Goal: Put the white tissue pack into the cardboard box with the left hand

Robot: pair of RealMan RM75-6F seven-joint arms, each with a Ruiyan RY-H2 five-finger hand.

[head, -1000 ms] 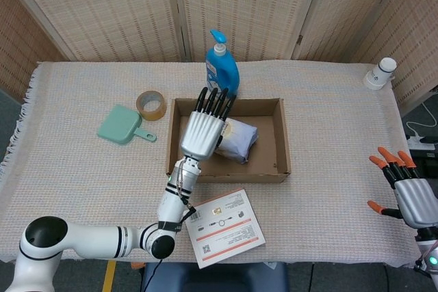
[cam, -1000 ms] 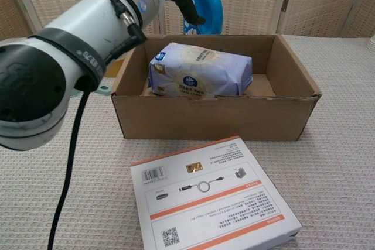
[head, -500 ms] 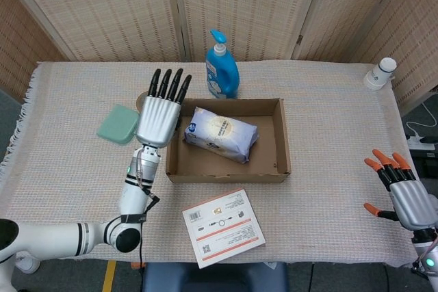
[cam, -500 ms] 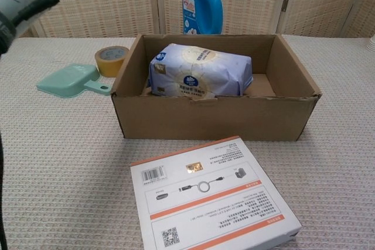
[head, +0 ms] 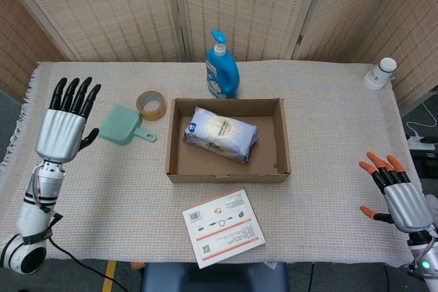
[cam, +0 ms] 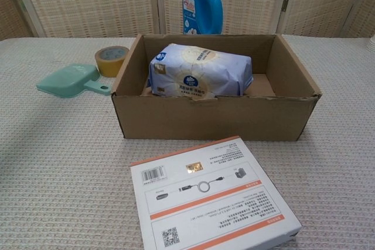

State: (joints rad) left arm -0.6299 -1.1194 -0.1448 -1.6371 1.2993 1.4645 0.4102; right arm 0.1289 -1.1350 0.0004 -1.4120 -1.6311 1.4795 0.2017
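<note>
Left robot hand [head: 63,125] has pulled back from the cardboard box [head: 228,171] to well left of it, fingers spread, holding nothing; right robot hand [head: 399,196] sits far right of the box, also spread. White tissue pack [head: 220,134] lies in the box's left half, long axis roughly left-right, slightly skewed, with bare box floor to its right.

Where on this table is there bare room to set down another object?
Free: the right side, between the cardboard box and the right hand. Crowded: tape roll, green scoop and blue bottle behind-left; the white tissue pack fills the box's left.
</note>
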